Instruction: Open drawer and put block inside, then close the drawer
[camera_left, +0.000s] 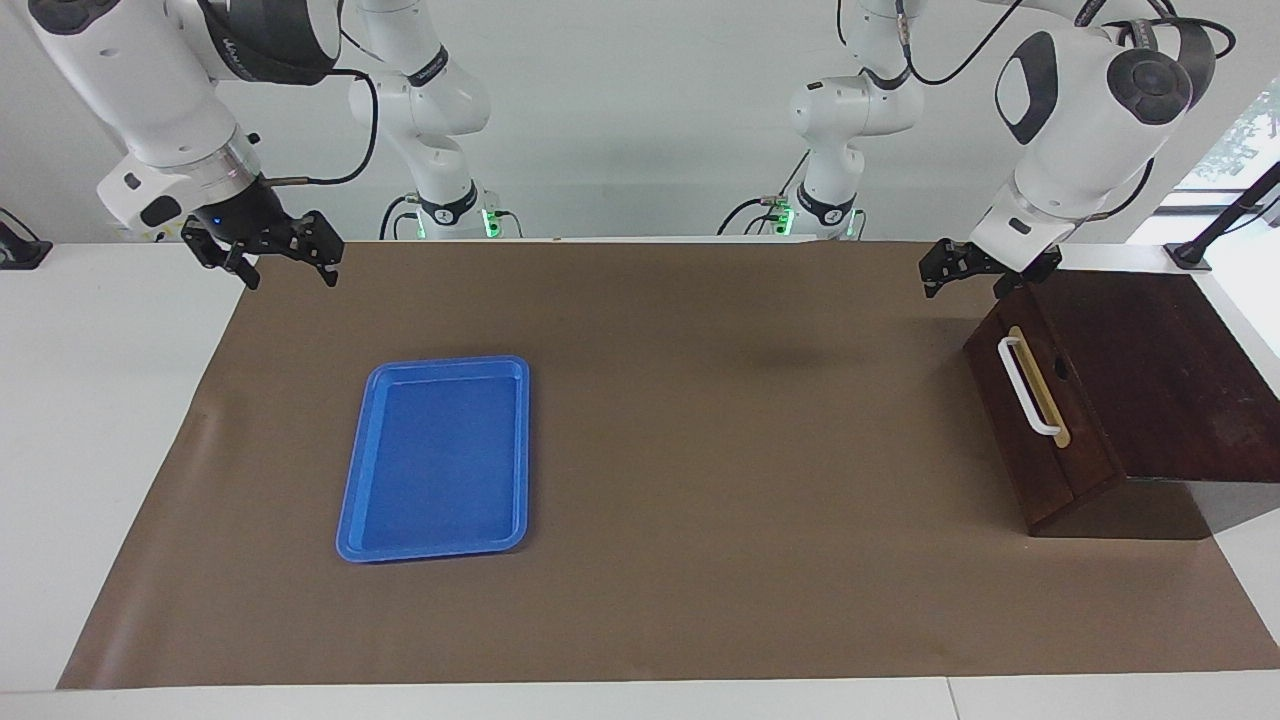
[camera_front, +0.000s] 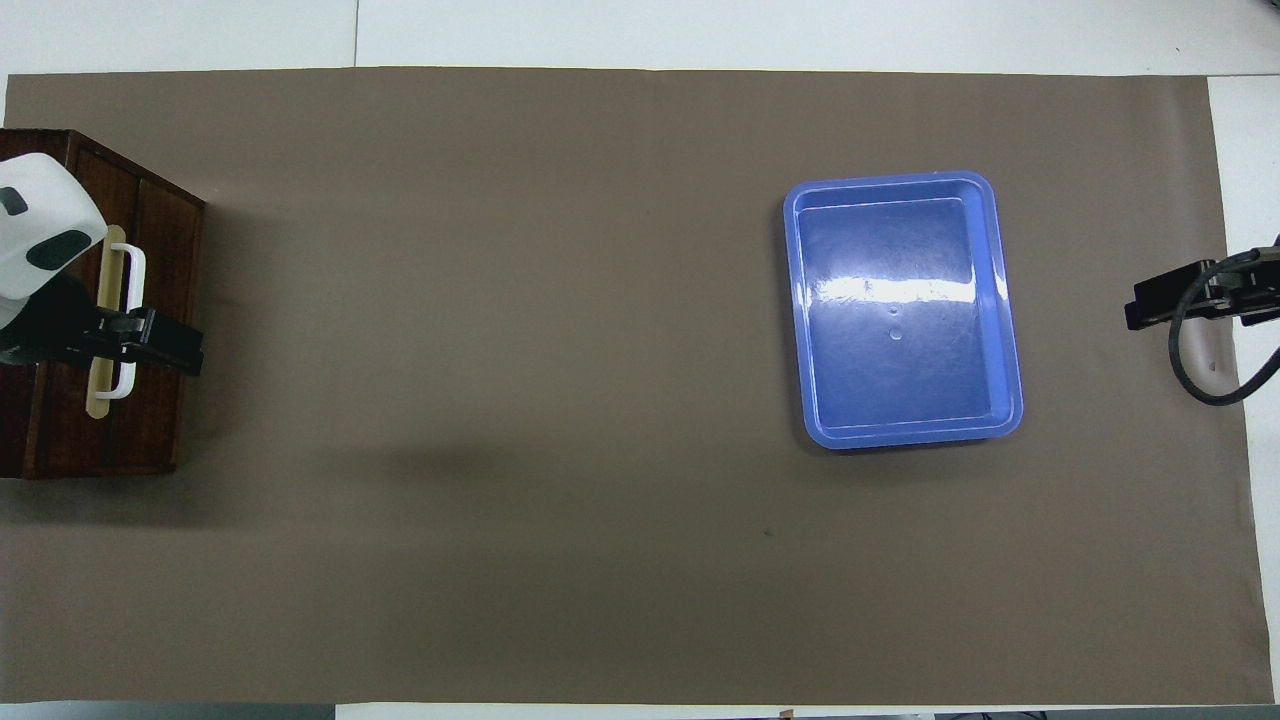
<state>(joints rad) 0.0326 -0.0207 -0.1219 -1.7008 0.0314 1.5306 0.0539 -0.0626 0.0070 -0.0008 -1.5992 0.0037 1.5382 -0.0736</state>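
The drawer (camera_left: 1040, 400) is shut, its dark wooden front flush in the cabinet (camera_left: 1150, 390) that sits at the left arm's end of the table (camera_left: 700, 600), close to that end's edge. Its white bar handle (camera_left: 1024, 385) on the tan strip faces the middle of the table. The block is not visible in either view.

The left gripper (camera_left: 965, 268) hangs in the air over the middle of the cabinet's drawer side, above the drawer front and touching nothing; in the overhead view it (camera_front: 160, 345) covers part of the handle. Its fingers are apart.

The right gripper (camera_left: 285, 262) waits in the air over the middle of the brown mat's edge at the right arm's end, with its fingers apart and nothing between them.

A blue tray (camera_left: 350, 520) lies flat and empty on the mat, toward the right arm's end
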